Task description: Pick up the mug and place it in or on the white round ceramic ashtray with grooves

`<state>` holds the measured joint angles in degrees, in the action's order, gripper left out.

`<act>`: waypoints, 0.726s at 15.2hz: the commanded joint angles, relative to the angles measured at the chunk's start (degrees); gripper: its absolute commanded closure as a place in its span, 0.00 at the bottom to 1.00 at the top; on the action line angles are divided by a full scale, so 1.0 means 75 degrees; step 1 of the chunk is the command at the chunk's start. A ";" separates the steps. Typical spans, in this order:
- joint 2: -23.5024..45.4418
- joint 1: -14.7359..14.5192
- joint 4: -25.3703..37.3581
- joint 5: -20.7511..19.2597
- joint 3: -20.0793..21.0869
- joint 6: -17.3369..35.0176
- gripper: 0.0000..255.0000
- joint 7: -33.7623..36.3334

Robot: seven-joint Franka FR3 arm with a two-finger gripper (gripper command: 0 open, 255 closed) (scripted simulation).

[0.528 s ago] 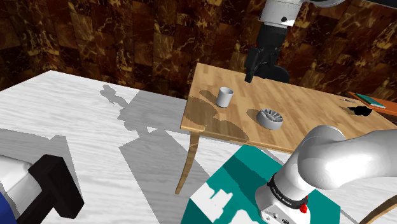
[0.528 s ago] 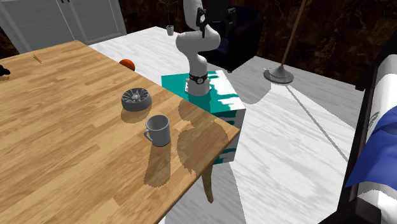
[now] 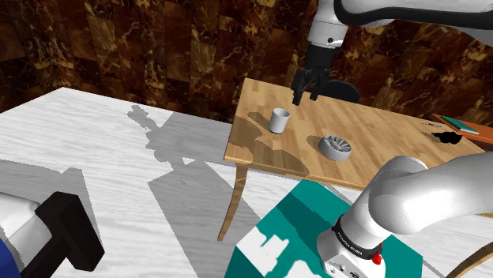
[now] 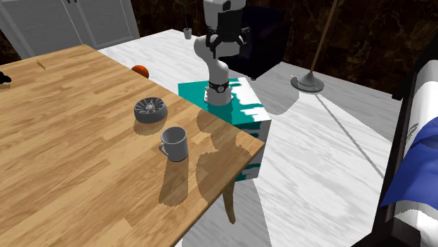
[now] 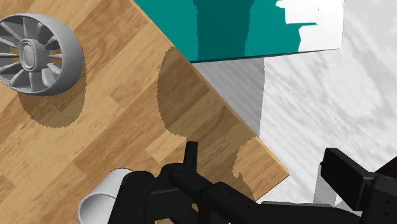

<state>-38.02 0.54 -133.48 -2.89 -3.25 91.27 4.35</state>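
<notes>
A plain grey-white mug (image 3: 279, 120) (image 4: 174, 144) stands upright on the wooden table (image 3: 379, 130), close to its corner. A grey round ashtray (image 3: 336, 148) (image 4: 150, 109) with radial grooves sits on the same table, a short way from the mug toward the stand. My black gripper (image 3: 305, 94) (image 4: 227, 41) hangs open in the air above the table, beyond the mug in the shoulder view, holding nothing. In the wrist view the mug (image 5: 102, 198) lies partly hidden behind the hand beside the open gripper (image 5: 261, 162), and the ashtray (image 5: 37, 55) lies farther off.
The teal stand (image 4: 231, 105) adjoins the table's edge. An orange object (image 4: 141, 69) shows beyond the table edge. A black thing (image 3: 449, 137) and a book (image 3: 462, 125) lie at the table's far end. A floor lamp base (image 4: 309, 83) and dark armchair (image 4: 267, 35) stand behind.
The hand has swung to the shoulder view's left and come a little lower, nearer the mug, and has turned about its axis. Mug and ashtray have not moved.
</notes>
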 commanded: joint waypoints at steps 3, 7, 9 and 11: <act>0.0708 0.0135 -0.0163 -0.0256 -0.0337 0.0916 0.00 -0.0339; 0.1584 0.0263 -0.0048 -0.0441 -0.0673 0.1722 0.00 -0.0681; 0.2059 0.0322 0.0070 -0.0500 -0.0834 0.2103 0.00 -0.0852; 0.2554 0.0376 0.0227 -0.0534 -0.0990 0.2465 0.00 -0.1026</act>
<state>-21.19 3.02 -132.65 -6.65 -9.80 108.11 -2.30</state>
